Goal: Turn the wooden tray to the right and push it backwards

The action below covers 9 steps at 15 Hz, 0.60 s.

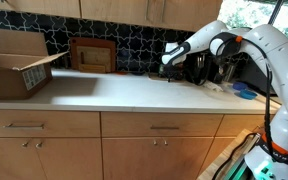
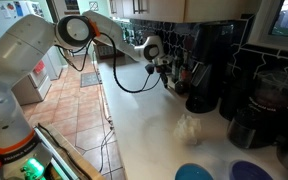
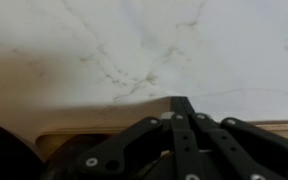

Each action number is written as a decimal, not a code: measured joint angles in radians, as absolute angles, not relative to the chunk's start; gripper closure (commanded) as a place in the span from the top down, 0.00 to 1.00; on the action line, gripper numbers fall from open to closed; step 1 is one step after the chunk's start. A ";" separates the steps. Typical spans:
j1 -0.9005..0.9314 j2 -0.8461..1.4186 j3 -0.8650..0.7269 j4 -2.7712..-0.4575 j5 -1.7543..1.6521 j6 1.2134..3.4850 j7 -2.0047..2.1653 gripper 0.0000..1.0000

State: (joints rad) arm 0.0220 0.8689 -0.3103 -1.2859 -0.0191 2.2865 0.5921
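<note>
White veined countertop [image 3: 144,40] is filling the wrist view.
Gripper [image 3: 181,103] is hanging at lower centre, its fingers closed; the wooden tray [image 3: 76,138] is peeking out at lower left.

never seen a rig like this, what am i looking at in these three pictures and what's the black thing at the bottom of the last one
The white machine is a robot arm ending in a black gripper. Two pictures come from cameras standing outside it, looking at a kitchen counter from different places. The third comes from a camera on the wrist: the black shapes are the gripper's fingers, which look closed, with nothing seen between them. On the counter sit a cardboard box, wooden boards leaning at the wall, and dark appliances. The pale strip beside the fingers looks like the edge of the wooden tray.
</note>
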 measured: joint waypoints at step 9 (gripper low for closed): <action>0.024 0.861 -0.321 -1.320 -0.064 2.347 0.644 0.01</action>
State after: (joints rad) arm 0.0235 0.8614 -0.3214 -1.3202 -0.0638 2.3468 0.6441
